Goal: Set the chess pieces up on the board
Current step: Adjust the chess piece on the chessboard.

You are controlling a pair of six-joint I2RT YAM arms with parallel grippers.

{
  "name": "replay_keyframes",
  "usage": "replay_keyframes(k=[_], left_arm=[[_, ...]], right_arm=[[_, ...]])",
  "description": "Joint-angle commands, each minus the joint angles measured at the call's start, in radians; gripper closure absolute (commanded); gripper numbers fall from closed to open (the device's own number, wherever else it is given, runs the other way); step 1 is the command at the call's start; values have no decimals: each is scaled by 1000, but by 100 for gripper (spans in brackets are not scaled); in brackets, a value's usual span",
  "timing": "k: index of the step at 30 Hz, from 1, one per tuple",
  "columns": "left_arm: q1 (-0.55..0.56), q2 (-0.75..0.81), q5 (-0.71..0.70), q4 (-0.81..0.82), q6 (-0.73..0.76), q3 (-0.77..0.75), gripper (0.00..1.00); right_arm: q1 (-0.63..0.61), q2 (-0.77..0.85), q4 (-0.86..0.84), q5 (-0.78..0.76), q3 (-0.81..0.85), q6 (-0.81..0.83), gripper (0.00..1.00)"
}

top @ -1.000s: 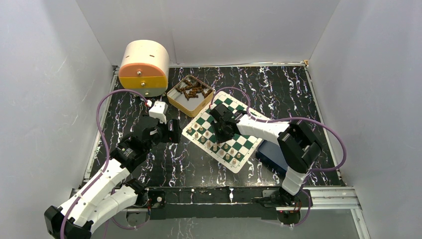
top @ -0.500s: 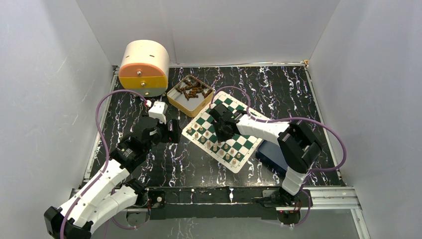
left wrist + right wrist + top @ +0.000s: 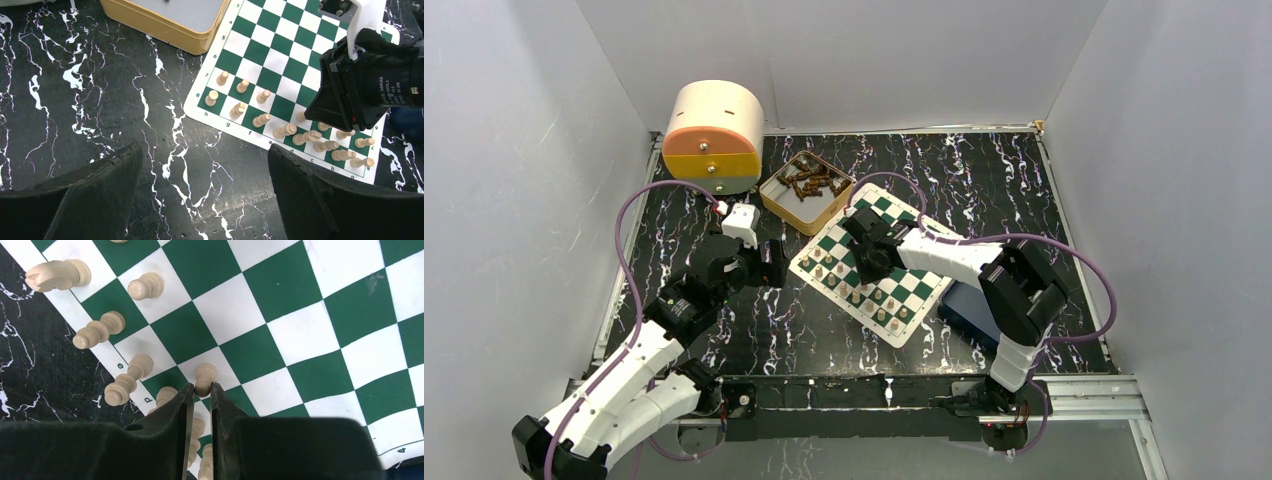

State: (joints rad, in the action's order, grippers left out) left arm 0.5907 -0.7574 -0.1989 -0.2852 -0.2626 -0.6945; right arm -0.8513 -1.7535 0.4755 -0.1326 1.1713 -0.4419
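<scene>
The green and white board (image 3: 905, 226) lies at an angle in the middle of the table. Several tan chess pieces (image 3: 865, 298) stand in two rows along its near left edge; they also show in the left wrist view (image 3: 260, 120). My right gripper (image 3: 202, 388) is low over the board (image 3: 280, 290), shut on a tan pawn (image 3: 205, 376) standing in the second row. In the top view the right gripper (image 3: 862, 262) is over the piece rows. My left gripper (image 3: 205, 200) is open and empty over the black table, left of the board (image 3: 280, 55).
A tan tin (image 3: 807, 188) with dark brown pieces sits just behind the board's left corner. A round cream and orange box (image 3: 714, 135) stands at the back left. A dark blue tray (image 3: 969, 310) lies under the right arm, by the board's right edge.
</scene>
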Motion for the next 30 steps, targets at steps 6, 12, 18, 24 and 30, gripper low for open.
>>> replay_keyframes(k=[6,12,18,24,30], left_arm=[[-2,26,-21,13,2,7,8],[-2,35,-20,9,2,7,8],[-2,32,-12,7,-11,2,7],[-2,42,65,32,-52,16,4],[-2,0,136,4,-114,3,4]], right_arm=[[-5,-11,42,-37,76,-17,70],[-4,-16,91,-39,106,-33,68],[-2,40,148,-42,175,-52,55],[32,97,234,-129,232,-60,55],[129,201,307,-228,183,-108,58]])
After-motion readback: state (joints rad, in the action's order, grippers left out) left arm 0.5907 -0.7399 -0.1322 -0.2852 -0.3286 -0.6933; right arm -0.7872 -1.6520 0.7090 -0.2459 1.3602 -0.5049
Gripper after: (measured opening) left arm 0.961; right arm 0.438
